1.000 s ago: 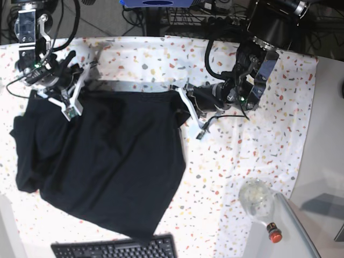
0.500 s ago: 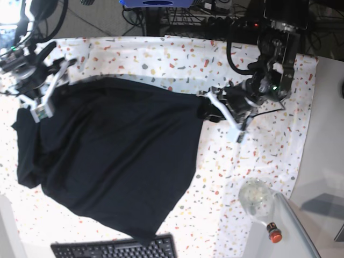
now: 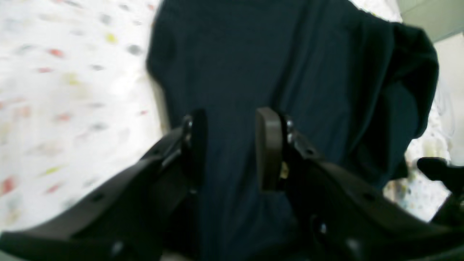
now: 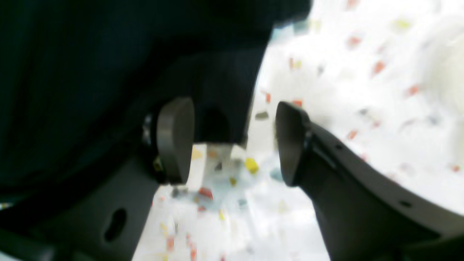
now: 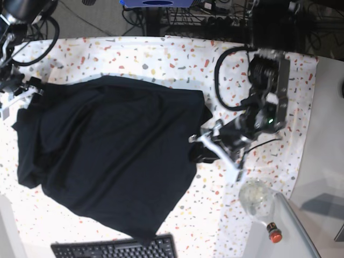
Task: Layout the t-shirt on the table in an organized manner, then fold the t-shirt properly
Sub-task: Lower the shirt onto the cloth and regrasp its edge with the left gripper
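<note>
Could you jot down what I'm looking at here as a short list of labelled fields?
Main item: black t-shirt, spread but rumpled
Surface: table under a white speckled cloth
Left gripper: open, over the shirt
Right gripper: open, at the shirt's edge
Nearby: keyboard at the bottom edge, glass bottle with a red cap by the table's corner

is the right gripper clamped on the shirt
No, the right gripper has its jaws apart with speckled table between them; the t-shirt lies beside it.
</note>
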Tool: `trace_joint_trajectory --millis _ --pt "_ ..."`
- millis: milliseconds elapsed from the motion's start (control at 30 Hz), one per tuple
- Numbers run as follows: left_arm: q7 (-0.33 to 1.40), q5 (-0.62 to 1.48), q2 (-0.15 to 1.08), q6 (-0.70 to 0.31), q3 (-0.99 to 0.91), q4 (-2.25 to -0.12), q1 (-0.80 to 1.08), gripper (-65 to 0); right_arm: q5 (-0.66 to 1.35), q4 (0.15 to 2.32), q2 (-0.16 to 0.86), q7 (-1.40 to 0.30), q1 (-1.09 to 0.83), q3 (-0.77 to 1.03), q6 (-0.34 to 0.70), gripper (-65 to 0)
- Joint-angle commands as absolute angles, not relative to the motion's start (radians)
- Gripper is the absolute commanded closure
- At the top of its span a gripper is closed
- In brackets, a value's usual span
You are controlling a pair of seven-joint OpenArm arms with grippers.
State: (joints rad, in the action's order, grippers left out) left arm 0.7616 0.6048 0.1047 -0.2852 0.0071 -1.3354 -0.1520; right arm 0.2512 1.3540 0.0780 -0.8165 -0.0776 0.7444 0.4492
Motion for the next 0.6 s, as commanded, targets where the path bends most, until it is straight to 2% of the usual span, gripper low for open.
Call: trace_joint_trajectory --millis 0,100,233,400,467,567 --pt "0.742 0.613 0.101 -0.289 0.036 -1.283 -0.216 -24.4 0.265 1.334 0.101 -0.769 -0.056 0.746 0.452 -34.1" --pt "0.633 0.567 0.077 -0.289 0.176 -1.076 -0.332 -25.5 0.265 1.264 0.111 -0.697 -0.051 0.746 0.452 -34.1" --pt "0.440 0.438 0.059 -0.288 0.341 -0.866 -0.407 -25.2 0.265 1.208 0.111 -0.691 -0.045 0.740 0.452 -34.1" --pt "0.389 0.285 0.035 -0.288 0.348 -0.731 -0.429 -25.2 0.265 1.148 0.111 -0.690 -0.024 0.739 0.453 -33.2" --pt "0.392 0.240 0.041 -0.288 0.312 -0.733 -0.418 -25.2 0.265 1.152 0.111 -0.693 -0.027 0.739 0.458 -26.3" --pt "0.394 0.191 0.077 -0.288 0.222 -0.768 -0.371 -25.0 0.269 1.178 0.137 -0.736 -0.053 0.746 0.460 0.0"
